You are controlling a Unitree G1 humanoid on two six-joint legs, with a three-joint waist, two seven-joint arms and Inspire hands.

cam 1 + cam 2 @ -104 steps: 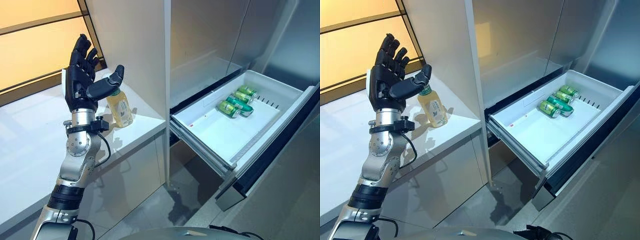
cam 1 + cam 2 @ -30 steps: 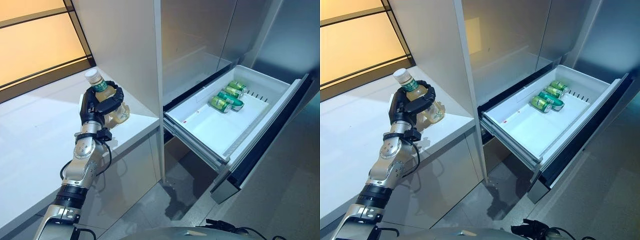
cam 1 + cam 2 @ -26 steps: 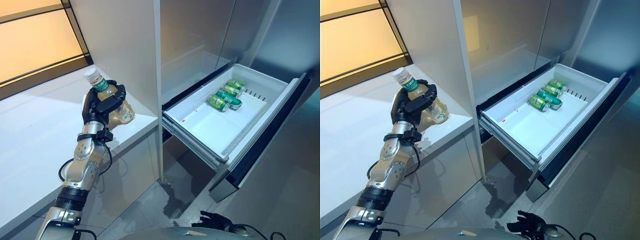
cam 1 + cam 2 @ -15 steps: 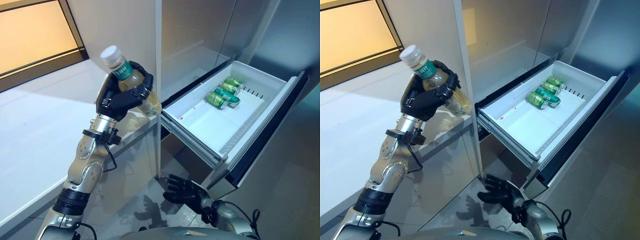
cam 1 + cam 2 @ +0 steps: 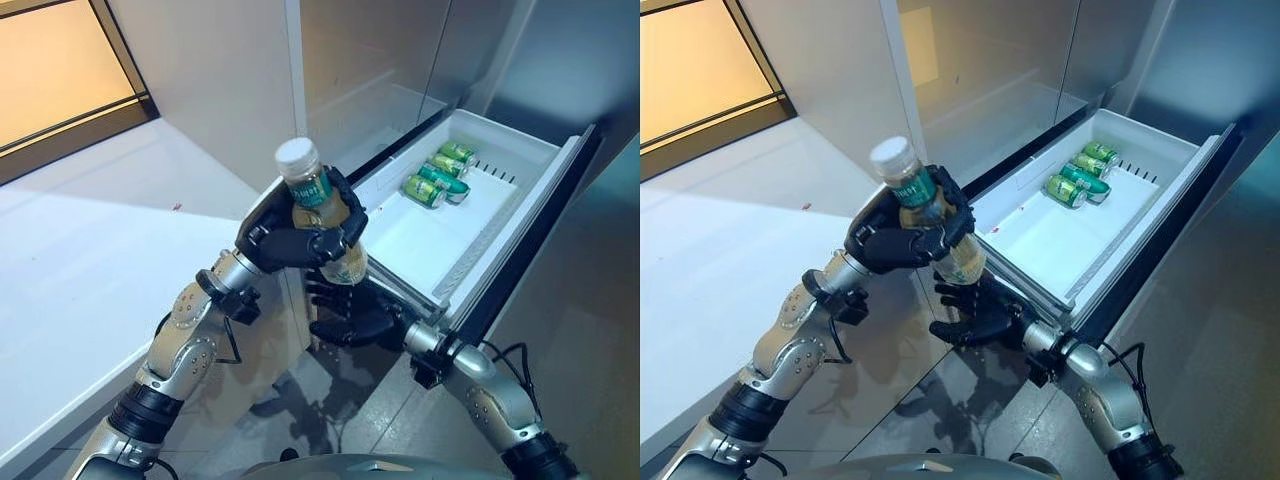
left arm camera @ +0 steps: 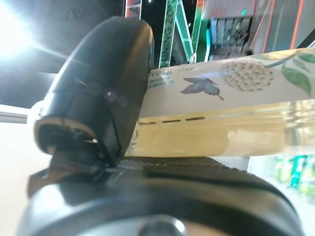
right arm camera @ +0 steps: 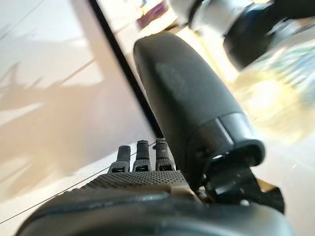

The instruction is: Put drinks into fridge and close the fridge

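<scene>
My left hand (image 5: 290, 240) is shut on a bottle (image 5: 318, 205) of yellow drink with a white cap and a green label. It holds the bottle upright in the air, off the counter's corner and beside the open drawer. The bottle also shows in the left wrist view (image 6: 221, 113), clamped by the thumb (image 6: 98, 93). My right hand (image 5: 350, 318) is open with spread fingers just below the bottle; I cannot tell if it touches it. The white fridge drawer (image 5: 520, 210) stands pulled out, with green cans (image 5: 435, 180) lying at its far end.
A white counter (image 5: 90, 260) runs along the left under an orange-lit window (image 5: 50, 60). Tall grey fridge doors (image 5: 370, 60) rise behind the drawer. Grey floor (image 5: 590, 330) lies to the right of the drawer.
My left hand has carried the bottle from over the counter to the right, toward the drawer. My right hand has risen to just under the bottle. The camera has shifted.
</scene>
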